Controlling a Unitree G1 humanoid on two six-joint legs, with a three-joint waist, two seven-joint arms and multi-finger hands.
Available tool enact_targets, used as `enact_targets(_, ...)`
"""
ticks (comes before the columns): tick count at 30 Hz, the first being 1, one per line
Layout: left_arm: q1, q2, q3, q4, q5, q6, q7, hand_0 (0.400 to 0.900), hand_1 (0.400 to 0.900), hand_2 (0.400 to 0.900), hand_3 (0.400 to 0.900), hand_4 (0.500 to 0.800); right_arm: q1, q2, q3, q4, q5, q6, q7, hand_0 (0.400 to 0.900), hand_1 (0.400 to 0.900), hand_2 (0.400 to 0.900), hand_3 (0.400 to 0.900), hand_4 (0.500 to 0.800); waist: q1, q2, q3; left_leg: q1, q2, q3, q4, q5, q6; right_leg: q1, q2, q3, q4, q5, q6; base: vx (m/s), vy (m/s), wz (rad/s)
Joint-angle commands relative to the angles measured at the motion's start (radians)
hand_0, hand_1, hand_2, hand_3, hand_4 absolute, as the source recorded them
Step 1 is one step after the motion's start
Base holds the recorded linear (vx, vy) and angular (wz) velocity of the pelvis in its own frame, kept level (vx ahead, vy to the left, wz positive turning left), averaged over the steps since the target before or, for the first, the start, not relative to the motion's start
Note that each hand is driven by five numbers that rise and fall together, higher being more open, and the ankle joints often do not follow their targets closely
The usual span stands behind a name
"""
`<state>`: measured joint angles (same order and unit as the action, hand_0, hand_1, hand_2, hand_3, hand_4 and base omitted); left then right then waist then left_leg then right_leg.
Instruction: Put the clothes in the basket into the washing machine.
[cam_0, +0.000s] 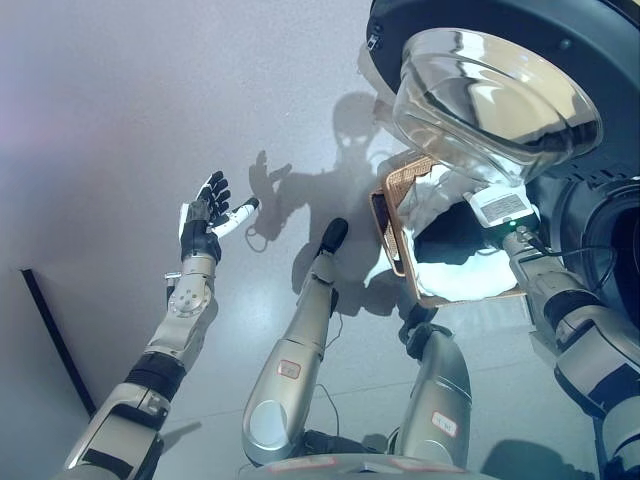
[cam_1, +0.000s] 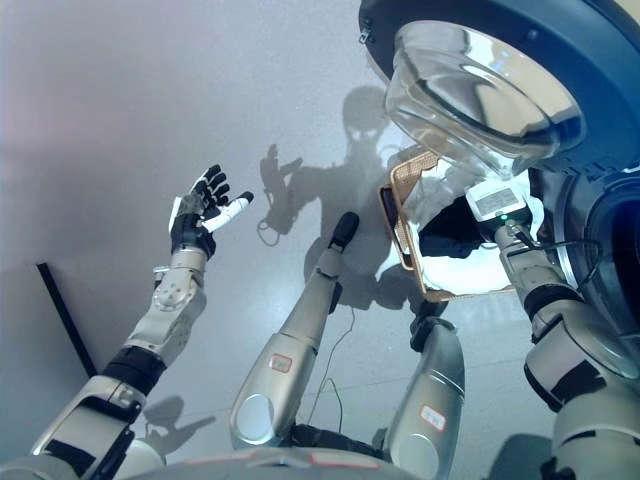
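Our left hand (cam_0: 207, 218) is held out over the bare grey floor (cam_0: 110, 120), well away from the work, fingers spread straight and holding nothing. Our right arm reaches down into the basket (cam_0: 392, 205), and its hand is out of sight behind the wrist and under the washer door, so we cannot tell whether those fingers are open or closed on anything.

The basket, a brown woven one, stands on the floor just beside the washing machine (cam_0: 600, 235), partly under the open round glass door (cam_0: 495, 95) that swings out above it. White clothes (cam_0: 455, 265) fill it, bright and crumpled, with a darker fold near the wrist.

As we judge it, the task is at an early stage. The door is already open, so the drum is ready to receive a load, but the laundry we can see lies in the basket, and we see no garment in the part of the drum opening that shows at the right edge. What remains is to grasp the cloth, lift it clear of the basket rim, carry it round the door and push it in.
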<state>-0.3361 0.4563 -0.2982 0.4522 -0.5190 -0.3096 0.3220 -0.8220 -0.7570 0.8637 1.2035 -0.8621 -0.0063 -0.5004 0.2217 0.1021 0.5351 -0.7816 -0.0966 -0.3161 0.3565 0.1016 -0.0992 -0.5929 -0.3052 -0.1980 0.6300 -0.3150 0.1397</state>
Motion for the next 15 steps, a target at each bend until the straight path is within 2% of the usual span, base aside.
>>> enact_targets(1, -0.011, 0.037, 0.037, -0.056, -0.01, -0.085, 0.023, 0.9, 0.9, 0.9, 0.9, 0.8, -0.01, -0.044, -0.017, 0.003, 0.047, 0.004, -0.02, 0.9, 0.9, 0.9, 0.9, 0.8, -0.001, 0.034, -0.015, -0.073, 0.055, -0.022, 0.053, -0.008, -0.038, 0.018, -0.025, 0.046, 0.061, 0.077, 0.017, -0.01, -0.035, -0.04)
enact_targets(10, -0.029, 0.054, 0.044, -0.036, -0.03, -0.086, 0.017, 0.9, 0.9, 0.9, 0.9, 0.8, 0.007, -0.012, -0.015, -0.019, 0.055, -0.005, 0.002, 0.9, 0.9, 0.9, 0.9, 0.8, -0.014, 0.027, -0.015, -0.051, 0.075, -0.041, 0.033, 0.013, -0.056, 0.017, -0.01, 0.037, 0.107, 0.035, -0.001, -0.03, -0.06, 0.02)
enact_targets(11, -0.027, 0.058, 0.041, -0.035, -0.032, -0.085, 0.016, 0.9, 0.9, 0.9, 0.9, 0.8, 0.009, -0.008, -0.014, -0.016, 0.058, -0.005, 0.003, 0.9, 0.9, 0.9, 0.9, 0.8, -0.019, 0.02, -0.015, -0.036, 0.072, -0.036, 0.037, -0.013, -0.062, 0.031, -0.014, 0.04, 0.117, 0.004, 0.0, 0.01, -0.122, 0.13)
enact_targets(15, -0.041, 0.079, 0.04, -0.066, -0.035, -0.091, 0.008, 0.9, 0.9, 0.9, 0.9, 0.8, 0.006, -0.011, -0.009, -0.013, 0.064, -0.009, -0.004, 0.9, 0.9, 0.9, 0.9, 0.8, -0.021, 0.019, -0.015, -0.06, 0.077, -0.051, 0.006, 0.018, -0.077, -0.014, -0.014, 0.025, 0.15, -0.012, -0.003, -0.06, -0.082, 0.15)
